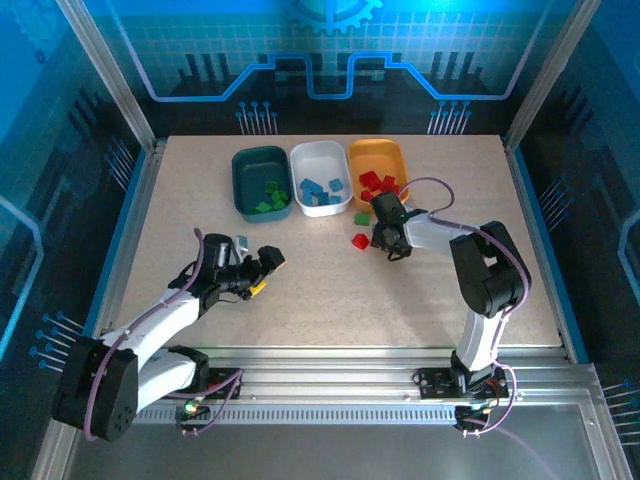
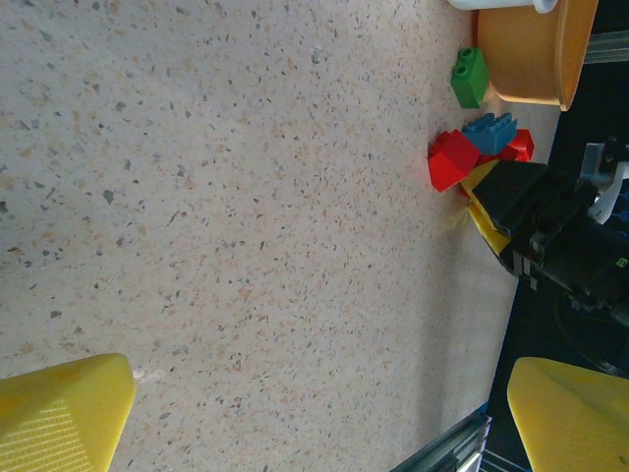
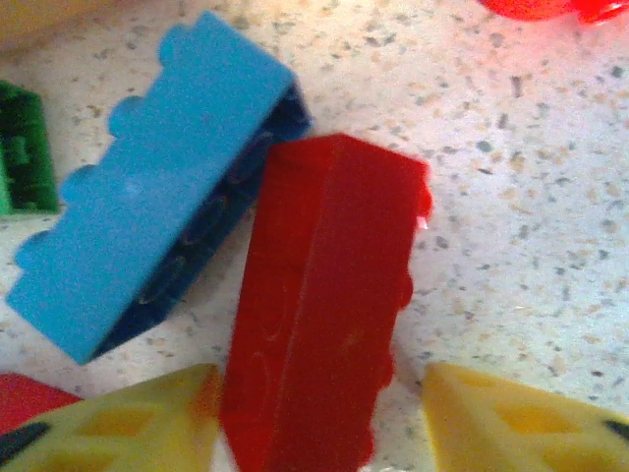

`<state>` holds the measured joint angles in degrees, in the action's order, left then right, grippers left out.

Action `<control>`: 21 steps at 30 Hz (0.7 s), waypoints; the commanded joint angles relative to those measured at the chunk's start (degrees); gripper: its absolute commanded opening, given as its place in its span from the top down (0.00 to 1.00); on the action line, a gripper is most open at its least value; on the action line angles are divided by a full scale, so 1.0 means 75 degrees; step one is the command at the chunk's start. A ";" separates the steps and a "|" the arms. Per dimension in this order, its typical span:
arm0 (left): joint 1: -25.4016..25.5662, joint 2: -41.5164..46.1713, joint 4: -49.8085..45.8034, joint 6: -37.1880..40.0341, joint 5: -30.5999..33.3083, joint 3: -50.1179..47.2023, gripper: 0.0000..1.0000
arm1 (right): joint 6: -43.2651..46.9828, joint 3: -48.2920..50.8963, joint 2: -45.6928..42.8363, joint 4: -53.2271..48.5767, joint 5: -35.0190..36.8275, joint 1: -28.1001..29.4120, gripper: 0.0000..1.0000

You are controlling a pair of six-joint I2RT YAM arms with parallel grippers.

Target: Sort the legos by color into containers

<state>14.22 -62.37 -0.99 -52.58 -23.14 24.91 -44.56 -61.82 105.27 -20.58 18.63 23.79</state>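
You see a beige speckled table (image 1: 330, 290) inside a blue-lit enclosure. Aluminium posts (image 1: 110, 75) frame dark blue side panels (image 1: 50, 120). The back wall (image 1: 330, 60) shows glowing circuit lines and a gear (image 1: 335, 12). A ridged metal rail (image 1: 330, 385) lines the table's near edge.

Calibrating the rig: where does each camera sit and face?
Top external: above, behind the bases, looking down at the table; both arms show.
Left wrist: low, looking across the table at the right gripper; own fingertips show.
Right wrist: close above a red brick; own fingertips flank it.
Both wrist views share the blue brick.
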 commanded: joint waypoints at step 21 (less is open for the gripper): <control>0.0073 -0.0376 0.0132 0.0096 0.0109 -0.0015 0.01 | 0.0412 0.0932 -0.2000 -0.0289 0.0003 -0.0133 0.79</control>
<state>14.22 -64.55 -0.93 -52.56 -22.70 24.91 -40.93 -55.55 94.94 -20.91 17.17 21.71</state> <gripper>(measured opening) 0.990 0.263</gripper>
